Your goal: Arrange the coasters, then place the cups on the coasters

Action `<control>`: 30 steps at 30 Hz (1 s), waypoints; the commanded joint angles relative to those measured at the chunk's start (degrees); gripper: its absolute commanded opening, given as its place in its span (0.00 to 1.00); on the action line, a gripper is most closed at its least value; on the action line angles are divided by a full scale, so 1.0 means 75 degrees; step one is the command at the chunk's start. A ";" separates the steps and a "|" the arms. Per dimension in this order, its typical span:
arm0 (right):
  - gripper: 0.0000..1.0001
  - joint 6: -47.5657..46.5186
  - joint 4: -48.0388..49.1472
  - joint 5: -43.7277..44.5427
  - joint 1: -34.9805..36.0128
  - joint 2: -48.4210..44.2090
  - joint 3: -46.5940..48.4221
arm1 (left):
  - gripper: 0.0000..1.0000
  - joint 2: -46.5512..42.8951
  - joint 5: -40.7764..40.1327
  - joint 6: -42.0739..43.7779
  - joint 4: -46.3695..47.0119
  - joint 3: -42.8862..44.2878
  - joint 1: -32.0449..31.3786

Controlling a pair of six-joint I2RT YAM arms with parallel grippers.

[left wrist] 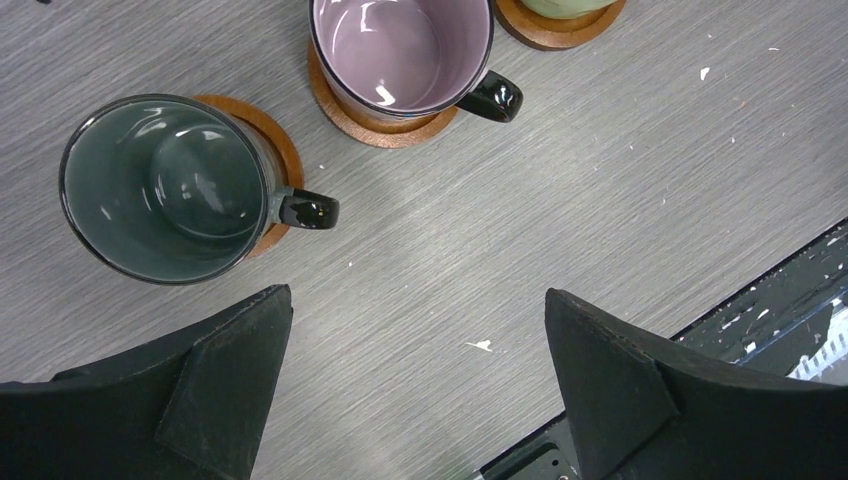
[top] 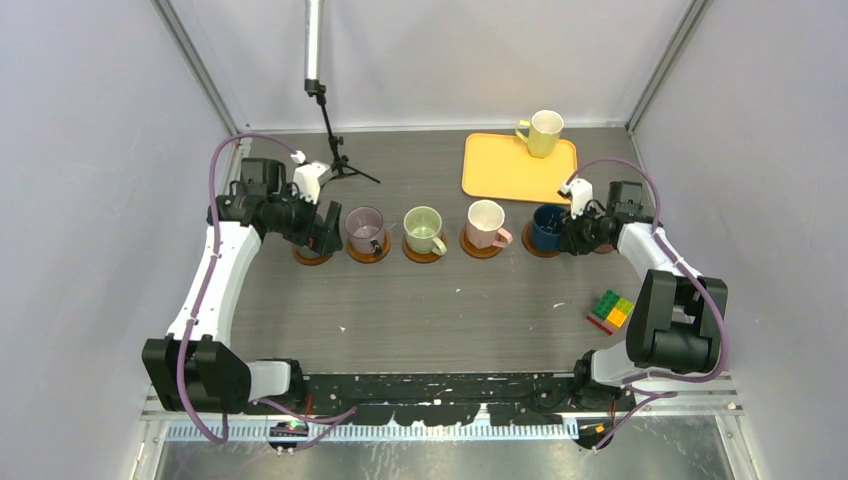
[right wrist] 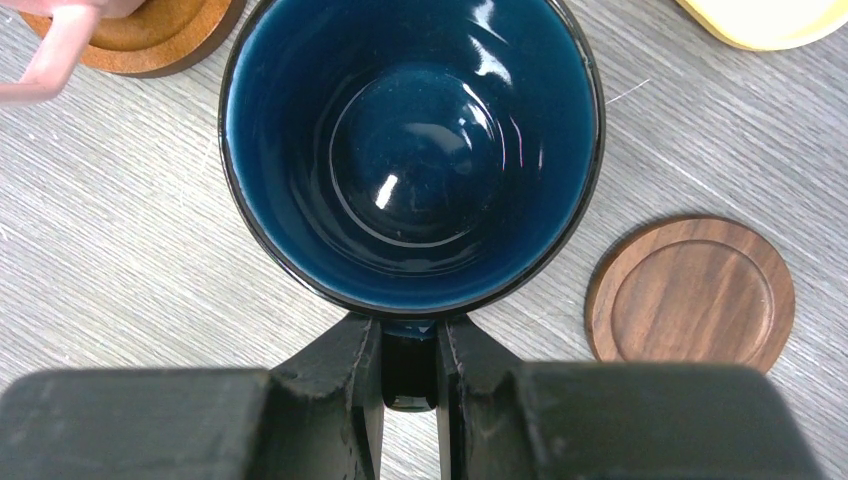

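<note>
Things crowd the right pincer (right wrist: 410, 345). A bare coaster (right wrist: 690, 292) lies flat just right of its fingers in the wrist view, apart from the navy cup (right wrist: 410, 150). Ahead and to the left is the pink cup (top: 486, 222) on its own coaster (right wrist: 150, 40). Ahead and to the right shows a corner of the yellow tray (top: 500, 175), which carries the pale yellow cup (top: 543, 132). A toy block (top: 611, 309) lies well behind the pincer, beside the arm's raised elbow.

The right arm folds up at the elbow and reaches forward and inward, wrist low over the worktop (top: 450, 310). Its pincer is clenched on the navy cup's handle, one finger on each side. The cup stands upright directly ahead of the fingers, mouth up, handle pointing straight back at the pincer; a brown rim shows beneath it from overhead.

The left pincer (left wrist: 420, 320) is released, fingers wide apart over bare worktop — that arm stretches forward, wrist bent inward. Ahead and to its left the dark green cup (left wrist: 165, 185) stands upright on a brown disc (left wrist: 268, 130); straight ahead the mauve cup (left wrist: 400, 50) stands on another — both handles point right in that view
</note>
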 commanded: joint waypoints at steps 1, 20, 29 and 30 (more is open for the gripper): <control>0.23 -0.0242 0.0632 -0.0177 0.0009 -0.0083 0.0005 | 1.00 0.0026 -0.0055 0.0031 0.0121 0.0326 -0.0030; 0.79 -0.0271 -0.2452 -0.0281 0.0007 -0.0534 0.1821 | 1.00 0.0094 -0.0040 0.0124 -0.0019 0.0366 -0.0026; 0.80 0.2125 -0.2171 0.1203 0.0663 0.1214 0.5147 | 1.00 -0.0022 -0.0083 0.0071 0.0015 0.0298 -0.0027; 0.80 0.2465 -0.2036 0.1571 0.0829 0.1495 0.5516 | 1.00 -0.0037 -0.0118 0.0075 0.0028 0.0297 -0.0030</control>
